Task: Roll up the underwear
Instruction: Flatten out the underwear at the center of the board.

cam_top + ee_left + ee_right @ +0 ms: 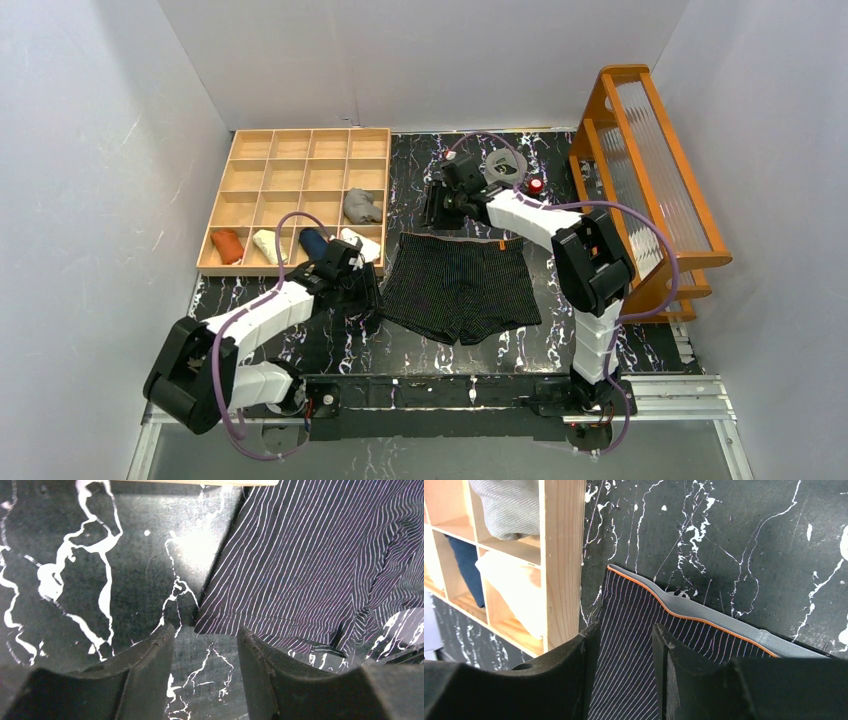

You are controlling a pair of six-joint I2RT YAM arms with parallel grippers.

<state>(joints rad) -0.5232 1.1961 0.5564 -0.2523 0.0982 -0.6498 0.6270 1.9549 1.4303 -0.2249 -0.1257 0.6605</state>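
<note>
– Left wrist view: left pincer (205,629) half open, holding nothing; striped underwear (320,565) leg corner just ahead of its tips.
– Noted; right pincer (625,628) likewise half open, over waistband (724,621) corner.

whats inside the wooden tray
In the wooden tray: a rust roll, cream roll, navy roll and pale roll in the near row, a grey roll behind the pale one. The left arm hides part of that corner.

bright, even light from above fills the top view, with soft shadows. in the left wrist view glare whitens the black white-veined marble tabletop (192,547), while the black pale-striped cloth underwear (310,555) looks crisp.
</note>
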